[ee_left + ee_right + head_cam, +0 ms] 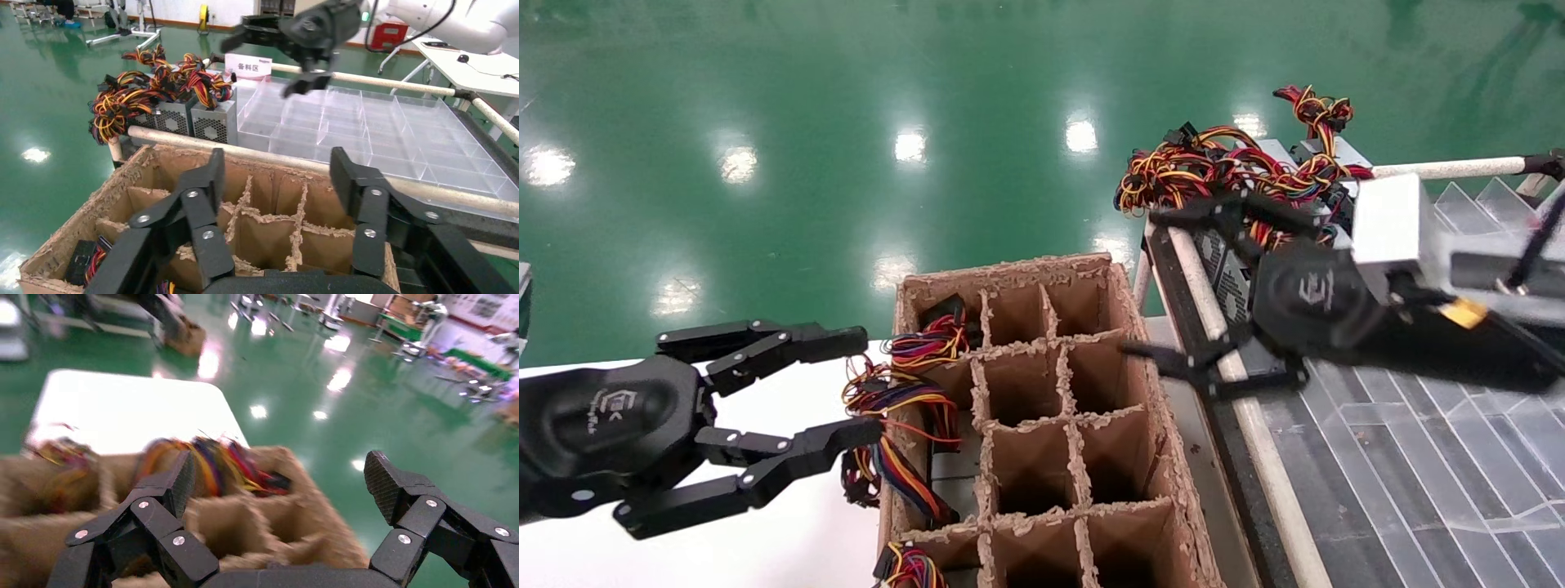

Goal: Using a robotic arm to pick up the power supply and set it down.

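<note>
Several grey power supplies (1232,278) with honeycomb grilles and red, yellow and black wire bundles stand in a row at the far end of the rack, also in the left wrist view as power supplies (211,122). My right gripper (1140,282) hovers open and empty just in front of them, over the rack's edge beside the cardboard grid box (1042,408). In its own view the right gripper (280,465) looks onto the blurred box. More wire bundles (903,392) fill the box's left cells. My left gripper (869,382) is open beside them.
A clear plastic divider tray (1418,457) covers the rack on the right, framed by white rails (1451,169). A white table (764,555) lies under my left arm. Green floor stretches beyond. A small sign (249,66) stands behind the power supplies.
</note>
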Action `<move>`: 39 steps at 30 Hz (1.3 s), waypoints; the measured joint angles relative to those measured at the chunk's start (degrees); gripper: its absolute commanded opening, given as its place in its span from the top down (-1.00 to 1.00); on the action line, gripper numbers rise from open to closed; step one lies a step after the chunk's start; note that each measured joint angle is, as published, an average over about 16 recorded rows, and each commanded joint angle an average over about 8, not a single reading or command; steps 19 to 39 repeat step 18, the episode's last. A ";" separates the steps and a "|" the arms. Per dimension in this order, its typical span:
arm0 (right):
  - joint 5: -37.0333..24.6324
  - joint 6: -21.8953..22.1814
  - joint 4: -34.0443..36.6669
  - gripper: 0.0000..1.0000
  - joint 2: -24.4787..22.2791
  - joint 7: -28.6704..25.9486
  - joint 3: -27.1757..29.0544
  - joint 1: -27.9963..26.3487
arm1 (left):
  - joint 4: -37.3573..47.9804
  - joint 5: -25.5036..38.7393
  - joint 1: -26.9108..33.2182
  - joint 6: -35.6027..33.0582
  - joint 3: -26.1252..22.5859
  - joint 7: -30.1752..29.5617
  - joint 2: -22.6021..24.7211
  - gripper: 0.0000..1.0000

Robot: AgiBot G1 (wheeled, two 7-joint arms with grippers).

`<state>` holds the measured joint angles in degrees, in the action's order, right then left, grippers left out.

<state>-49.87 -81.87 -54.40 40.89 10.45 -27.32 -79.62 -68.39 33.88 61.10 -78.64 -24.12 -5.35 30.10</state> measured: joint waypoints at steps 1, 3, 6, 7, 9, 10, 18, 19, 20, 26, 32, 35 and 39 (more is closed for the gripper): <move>0.53 -0.25 -1.27 -1.00 -0.39 -1.41 0.75 1.20 | 0.00 0.00 0.00 0.00 0.00 0.00 0.00 -1.00; 1.58 -0.75 -3.77 -1.00 -1.15 -4.17 2.22 3.55 | 0.00 0.00 0.00 0.00 0.00 0.00 0.00 -1.00; 3.15 -1.50 -7.55 -1.00 -2.31 -8.35 4.45 7.11 | 0.00 0.00 0.00 0.00 0.00 0.00 0.00 -1.00; 3.68 -1.75 -8.80 -1.00 -2.69 -9.73 5.18 8.29 | 0.00 0.00 0.00 0.00 0.00 0.00 0.00 -1.00; 4.66 -2.22 -11.16 -1.00 -3.41 -12.33 6.57 10.50 | 0.00 0.00 0.00 0.00 0.00 0.00 0.00 -1.00; 5.14 -2.45 -12.33 -1.00 -3.77 -13.63 7.26 11.61 | 0.00 0.00 0.00 0.00 0.00 0.00 0.00 -1.00; 7.32 -3.49 -17.60 -1.00 -5.36 -19.39 10.34 16.57 | 0.00 0.00 0.00 0.00 0.00 0.00 0.00 -1.00; 7.32 -3.49 -17.60 -1.00 -5.36 -19.39 10.34 16.57 | 0.00 0.00 0.00 0.00 0.00 0.00 0.00 -1.00; 7.32 -3.49 -17.60 -1.00 -5.36 -19.39 10.34 16.57 | 0.00 0.00 0.00 0.00 0.00 0.00 0.00 -1.00; 7.32 -3.49 -17.60 -1.00 -5.36 -19.39 10.34 16.57 | 0.00 0.00 0.00 0.00 0.00 0.00 0.00 -1.00; 7.32 -3.49 -17.60 -1.00 -5.36 -19.39 10.34 16.57 | 0.00 0.00 0.00 0.00 0.00 0.00 0.00 -1.00; 7.32 -3.49 -17.60 -1.00 -5.36 -19.39 10.34 16.57 | 0.00 0.00 0.00 0.00 0.00 0.00 0.00 -1.00; 7.32 -3.49 -17.60 -1.00 -5.36 -19.39 10.34 16.57 | 0.00 0.00 0.00 0.00 0.00 0.00 0.00 -1.00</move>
